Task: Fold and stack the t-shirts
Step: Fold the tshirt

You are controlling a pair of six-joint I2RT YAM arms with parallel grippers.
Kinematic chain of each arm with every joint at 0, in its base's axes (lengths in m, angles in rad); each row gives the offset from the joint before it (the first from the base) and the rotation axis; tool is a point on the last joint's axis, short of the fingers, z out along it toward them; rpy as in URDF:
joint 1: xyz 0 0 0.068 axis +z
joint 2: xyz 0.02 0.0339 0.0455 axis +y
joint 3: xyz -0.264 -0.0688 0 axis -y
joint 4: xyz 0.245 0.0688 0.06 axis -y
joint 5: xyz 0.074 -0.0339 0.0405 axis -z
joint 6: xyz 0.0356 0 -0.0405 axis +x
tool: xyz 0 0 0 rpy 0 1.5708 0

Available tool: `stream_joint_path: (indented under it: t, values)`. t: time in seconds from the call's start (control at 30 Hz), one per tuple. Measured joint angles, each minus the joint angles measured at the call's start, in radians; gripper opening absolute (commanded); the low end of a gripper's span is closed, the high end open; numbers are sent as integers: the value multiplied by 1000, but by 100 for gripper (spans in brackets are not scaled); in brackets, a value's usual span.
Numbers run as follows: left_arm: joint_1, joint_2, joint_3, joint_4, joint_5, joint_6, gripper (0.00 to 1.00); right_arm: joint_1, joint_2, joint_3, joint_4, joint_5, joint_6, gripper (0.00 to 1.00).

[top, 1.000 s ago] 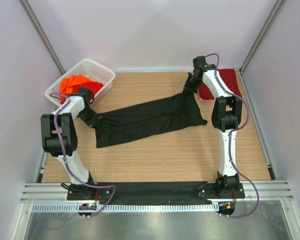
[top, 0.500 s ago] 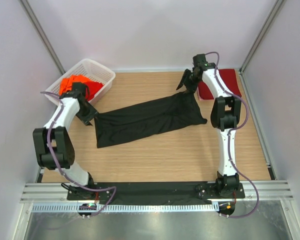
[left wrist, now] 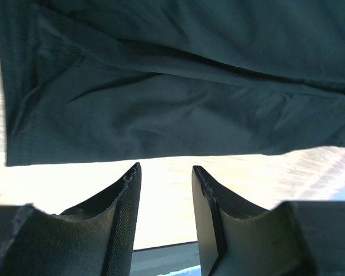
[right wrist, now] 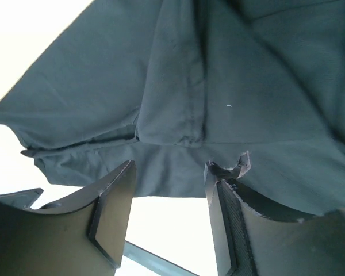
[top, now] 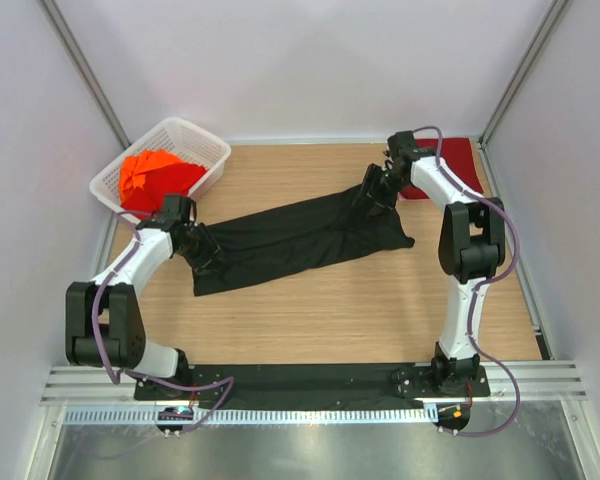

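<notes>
A black t-shirt (top: 300,235) lies stretched out in a long band across the middle of the wooden table. My left gripper (top: 208,262) hovers low at its left end, open, with only bare table between its fingers; the black cloth (left wrist: 161,103) lies just beyond the tips of that gripper (left wrist: 165,168). My right gripper (top: 370,196) is over the shirt's right end, also open and holding nothing (right wrist: 169,165), with the wrinkled black cloth (right wrist: 218,75) under and beyond it. A dark red shirt (top: 462,155) lies at the back right corner. Orange-red shirts (top: 145,172) fill the basket.
The white lattice basket (top: 205,135) stands at the back left corner. Grey walls with metal posts close the table on three sides. Bare wood (top: 330,310) stretches between the black shirt and the arm bases.
Both grippers were shut on the black shirt's ends a second ago. They have opened and let go. The left one has shifted right over the shirt's left end, and the right one came forward.
</notes>
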Motion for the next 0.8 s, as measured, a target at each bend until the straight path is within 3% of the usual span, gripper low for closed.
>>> stream_joint_path:
  t: [0.33,0.8]
  values:
    - [-24,7,5,39,48,1,40,43,1,-80,74,-19,20,38]
    - [-24,43,47,37,51,23,40,39,30,-141,121,2,26,38]
